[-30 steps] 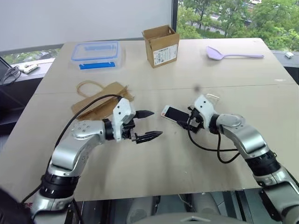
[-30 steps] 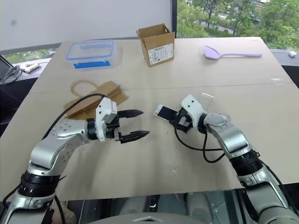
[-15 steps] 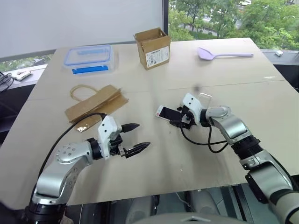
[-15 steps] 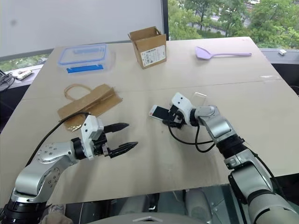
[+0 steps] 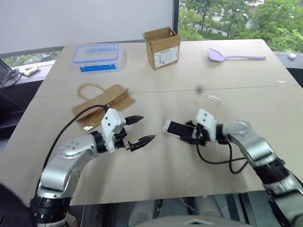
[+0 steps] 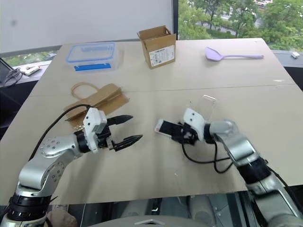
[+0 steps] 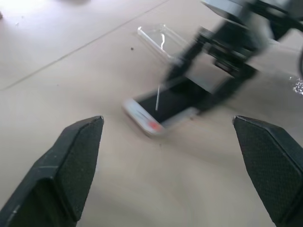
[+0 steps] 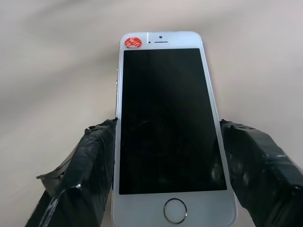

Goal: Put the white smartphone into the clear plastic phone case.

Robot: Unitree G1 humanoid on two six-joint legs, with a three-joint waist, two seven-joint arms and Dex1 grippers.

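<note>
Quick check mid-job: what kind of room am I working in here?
Probably an office or lab by a window: a big pale wooden table, a white blind with trees outside, and test props such as a cardboard box and blue-lidded food box.

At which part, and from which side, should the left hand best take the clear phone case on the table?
Probably across its two long edges, coming from above. The clear phone case lies flat on the table beyond the white smartphone, so only its thin raised rims offer a hold. The left hand stands open and empty.
</note>
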